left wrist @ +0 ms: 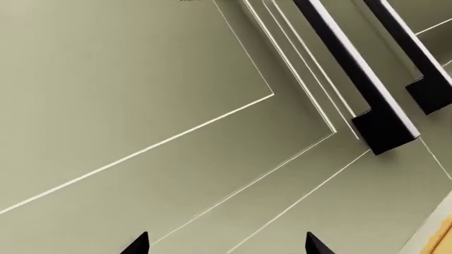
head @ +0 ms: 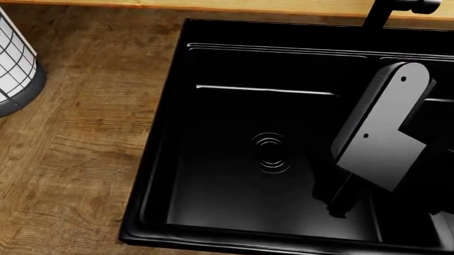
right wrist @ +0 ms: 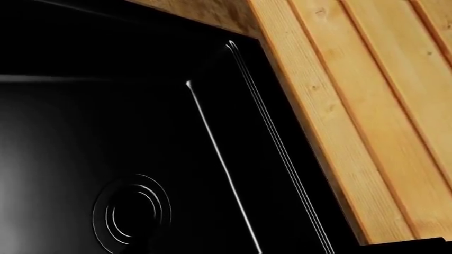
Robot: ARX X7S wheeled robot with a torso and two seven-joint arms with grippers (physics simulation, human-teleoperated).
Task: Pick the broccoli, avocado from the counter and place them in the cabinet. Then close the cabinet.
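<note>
Left wrist view: two dark fingertips of the left gripper [left wrist: 227, 247] are seen spread apart, with nothing between them. They are directed at a pale green panelled cabinet door [left wrist: 141, 106]. Two black bar handles [left wrist: 356, 74] are mounted side by side on adjoining doors.

In the head view, the right arm [head: 383, 133] is seen as a grey link held over the black sink [head: 234, 106]. Its gripper is hidden, so its state cannot be told. A round drain [head: 271, 151] is set in the basin floor. The sink is set into the brown wood-grain counter [head: 85, 159]. A white wire basket [head: 16, 64] stands on the counter, well apart from the sink. A black faucet [head: 386, 13] rises behind the basin.

In the right wrist view, the basin, the drain [right wrist: 132, 211] and the plank wall [right wrist: 353, 106] are shown. Broccoli and avocado are not visible in any view.
</note>
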